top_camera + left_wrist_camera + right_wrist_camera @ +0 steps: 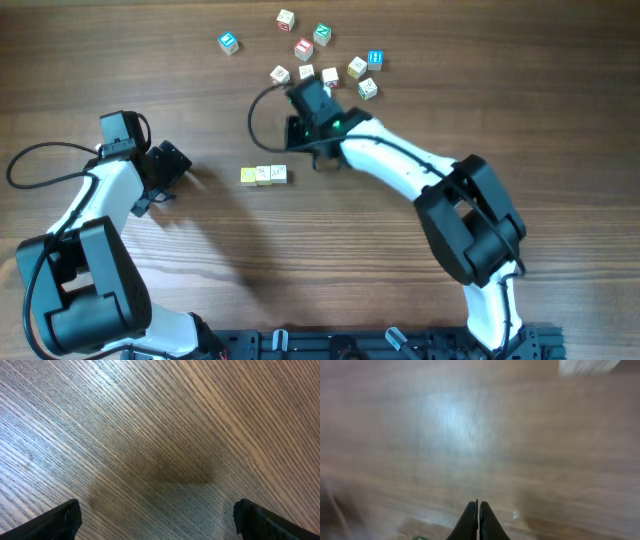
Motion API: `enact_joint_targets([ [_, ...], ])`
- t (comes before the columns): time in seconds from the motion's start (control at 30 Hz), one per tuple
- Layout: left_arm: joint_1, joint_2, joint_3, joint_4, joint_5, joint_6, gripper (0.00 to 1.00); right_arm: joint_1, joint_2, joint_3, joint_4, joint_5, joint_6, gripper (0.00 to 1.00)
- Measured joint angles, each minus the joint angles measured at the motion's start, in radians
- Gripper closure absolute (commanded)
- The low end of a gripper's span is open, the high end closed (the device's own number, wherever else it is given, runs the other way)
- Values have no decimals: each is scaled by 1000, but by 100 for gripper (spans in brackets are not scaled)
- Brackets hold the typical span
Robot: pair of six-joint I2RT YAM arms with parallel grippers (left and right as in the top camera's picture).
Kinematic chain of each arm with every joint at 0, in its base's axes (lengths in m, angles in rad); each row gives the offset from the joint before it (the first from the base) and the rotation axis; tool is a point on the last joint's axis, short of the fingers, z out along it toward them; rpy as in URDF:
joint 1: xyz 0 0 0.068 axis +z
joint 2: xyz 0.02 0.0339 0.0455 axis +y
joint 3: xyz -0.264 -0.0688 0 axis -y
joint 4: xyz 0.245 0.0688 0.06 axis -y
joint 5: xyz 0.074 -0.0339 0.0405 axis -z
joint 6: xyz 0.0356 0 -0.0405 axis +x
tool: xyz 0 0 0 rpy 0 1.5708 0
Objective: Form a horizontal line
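The horizontal line (264, 175) is laid out three long; right gripper (478, 512) is pinched closed, empty; left gripper (156, 512) is spread wide, empty.

The brown wood-grain table (300, 260) is viewed from directly above; its surface is shown close-up, downward-facing, in both wrist views (the right blurred).

A wooden table (120, 60) fills every view, warm brown with fine straight grain running parallel to the black rail (330, 345) on its near edge. Beyond the rail, light falls evenly from above, leaving soft shadows. Close up, a pale sheen (105, 380) lies across the grain; the right wrist view is blurred.
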Motion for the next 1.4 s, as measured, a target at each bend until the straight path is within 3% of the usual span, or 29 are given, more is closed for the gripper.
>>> enact_joint_targets([
  [0.2, 0, 0, 0, 0, 0, 0, 0, -45, 2, 280, -214, -33, -12, 95],
  [0.4, 0, 0, 0, 0, 0, 0, 0, -23, 2, 281, -241, -35, -71, 95],
  [0.77, 0, 0, 0, 0, 0, 0, 0, 22, 2, 281, -129, -10, -76, 95],
  [1.4, 0, 0, 0, 0, 0, 0, 0, 69, 77, 281, -124, 72, -76, 96],
])
